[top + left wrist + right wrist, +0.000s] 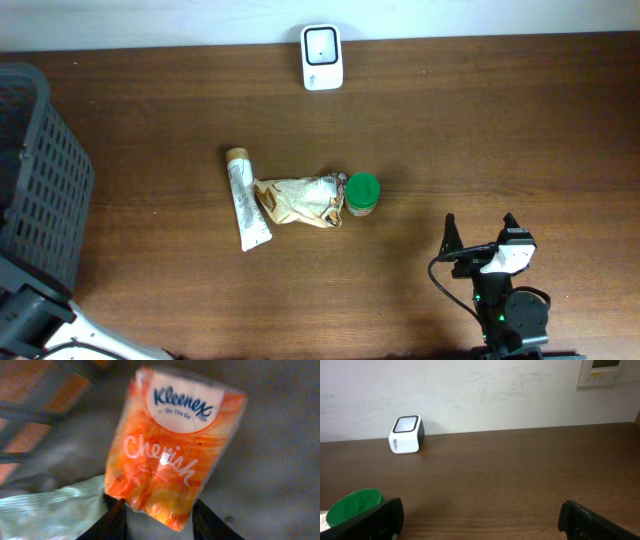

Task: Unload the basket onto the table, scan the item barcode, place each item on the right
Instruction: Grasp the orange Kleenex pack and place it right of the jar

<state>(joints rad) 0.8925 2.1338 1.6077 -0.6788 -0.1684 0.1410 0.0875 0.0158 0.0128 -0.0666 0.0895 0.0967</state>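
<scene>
An orange Kleenex tissue pack (170,440) is held above the grey floor of the basket. Its lower end sits between the black fingers of my left gripper (159,520), and both fingers touch its sides. In the overhead view this gripper is hidden; only part of the left arm (30,315) shows at the bottom left. The white scanner (322,57) stands at the table's far edge, window facing up; it also shows as scanner (406,434). My right gripper (481,232) rests wide open over bare wood, with nothing between its fingers (375,520).
A dark grey slatted basket (40,180) fills the left side. A tube (245,198), a crumpled bag (300,200) and a green-lidded jar (362,193) lie mid-table. A pale green packet (50,510) lies beside the tissue pack.
</scene>
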